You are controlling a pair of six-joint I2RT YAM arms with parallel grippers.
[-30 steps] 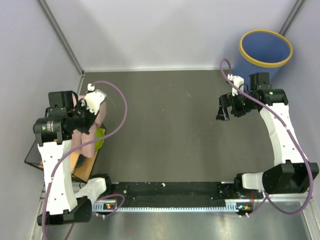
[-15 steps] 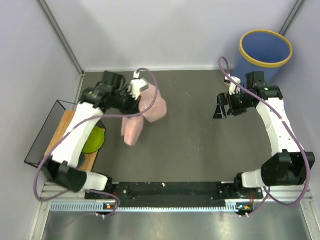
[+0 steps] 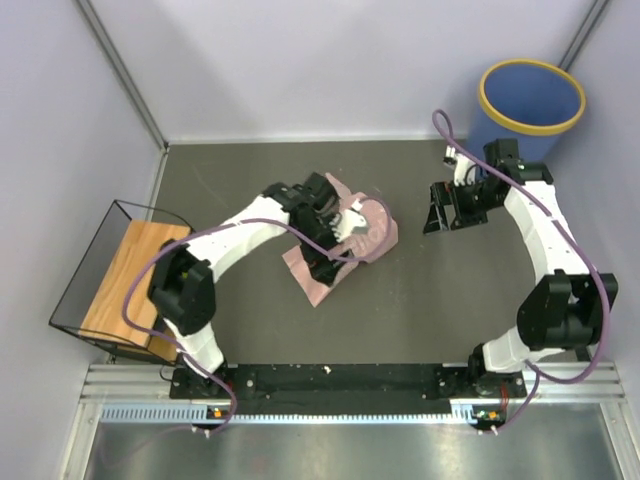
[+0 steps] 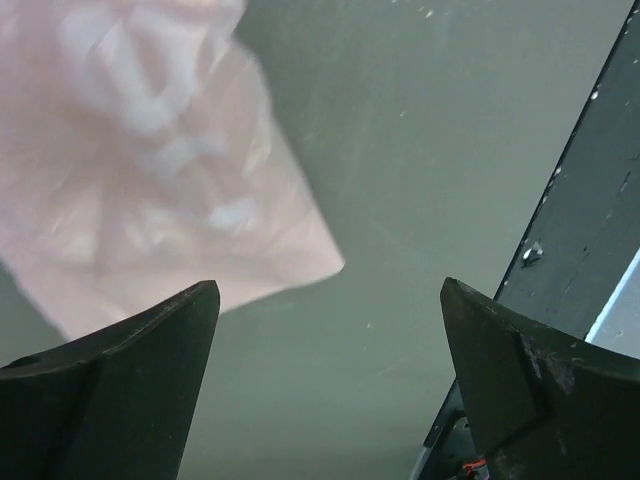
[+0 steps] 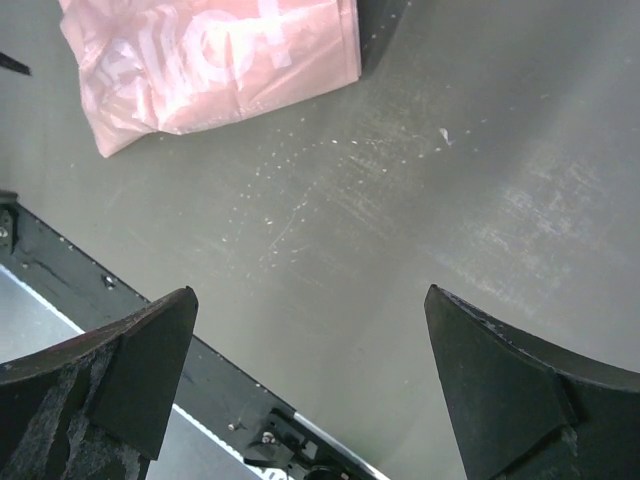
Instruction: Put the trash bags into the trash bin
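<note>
Handover staging, looks like: trash bags loose mid-table, free of wide-open left gripper above, 8 o'clock of equally wide, empty right gripper, reachable for carry to trash bin at 1 o'clock.

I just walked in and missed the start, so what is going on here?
The job is to fill a blue bin with pink bags. The left gripper hangs open over one bag, which lies crumpled on the table, not gripped. The right gripper, open and empty, hangs between that bag and the bin in the far right corner. No bag shows in the bin.
</note>
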